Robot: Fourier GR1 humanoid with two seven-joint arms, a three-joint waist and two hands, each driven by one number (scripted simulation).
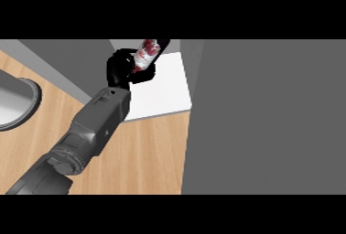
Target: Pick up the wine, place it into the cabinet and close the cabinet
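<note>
Grey forearm [88, 132] from lower left, left hand [121, 68] curled round wine bottle [147, 51], above white cabinet shelf [165, 91]

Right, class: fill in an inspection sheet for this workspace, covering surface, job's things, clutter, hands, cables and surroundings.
Surface: wooden counter, light grain, running under the forearm.
Job's things: wine bottle, tilted, held over the white cabinet shelf; its top is cut off by the view's edge. A large grey panel, apparently the open cabinet door, fills the right side.
Clutter: round grey basin at the left edge, only partly in view.
Hands: left hand curled round the wine bottle; the right hand is not in view.
Cables: nothing seen.
Surroundings: grey wall behind the counter.
</note>
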